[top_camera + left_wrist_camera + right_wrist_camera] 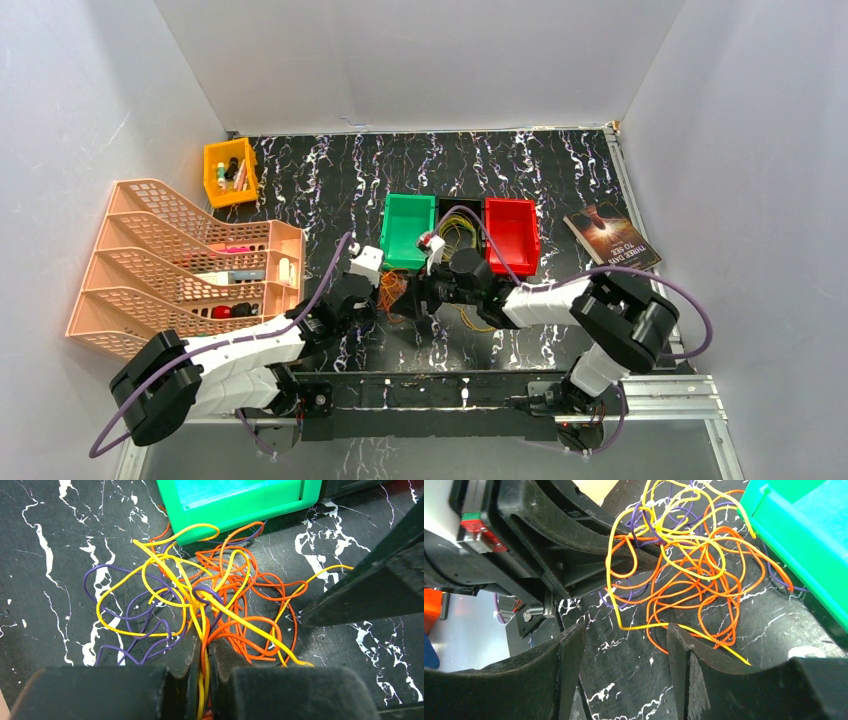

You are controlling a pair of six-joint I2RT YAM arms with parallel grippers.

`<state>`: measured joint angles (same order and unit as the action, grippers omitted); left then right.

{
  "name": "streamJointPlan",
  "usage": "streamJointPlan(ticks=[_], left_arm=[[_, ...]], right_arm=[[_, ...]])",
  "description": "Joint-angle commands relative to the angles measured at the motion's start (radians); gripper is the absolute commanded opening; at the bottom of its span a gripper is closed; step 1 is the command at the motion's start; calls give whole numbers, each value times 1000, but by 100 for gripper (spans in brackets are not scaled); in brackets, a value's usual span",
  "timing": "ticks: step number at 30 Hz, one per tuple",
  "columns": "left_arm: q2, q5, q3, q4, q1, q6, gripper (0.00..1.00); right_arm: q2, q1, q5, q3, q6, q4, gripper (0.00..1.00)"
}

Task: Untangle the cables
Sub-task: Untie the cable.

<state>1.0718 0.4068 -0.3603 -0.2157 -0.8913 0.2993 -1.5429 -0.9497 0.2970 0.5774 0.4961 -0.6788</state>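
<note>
Cables (pixel 200 595) — limp, light, snag-prone. Left fingers (pixel 176 666) pinched on yellow and orange strands; right fingers (pixel 569 665) wide — should take a loose outer loop.

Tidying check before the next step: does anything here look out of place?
The cables lie in one knotted yellow, orange and purple heap against the green bin, with strands pinched in the shut left gripper.
</note>
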Motion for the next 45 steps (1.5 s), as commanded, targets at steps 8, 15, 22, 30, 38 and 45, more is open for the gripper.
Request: streamJointPlan(ticks=[8, 15, 22, 30, 38, 45], left_arm=[[-18, -5, -27, 1, 5, 17, 0], [-25, 8, -20, 5, 5, 27, 0], [-23, 18, -2, -6, 6, 41, 0], [6, 22, 24, -36, 5, 45, 0], [77, 6, 52, -91, 5, 72, 0], [112, -10, 65, -128, 6, 71, 0]], right_arm=[[-145, -29, 34, 105, 24, -176, 57], [-118, -28, -11, 77, 26, -182, 15], [149, -29, -327, -1, 5, 79, 0], [543, -28, -558, -8, -75, 473, 0], [772, -28, -745, 184, -210, 781, 0], [821, -28, -789, 351, -280, 876, 0]])
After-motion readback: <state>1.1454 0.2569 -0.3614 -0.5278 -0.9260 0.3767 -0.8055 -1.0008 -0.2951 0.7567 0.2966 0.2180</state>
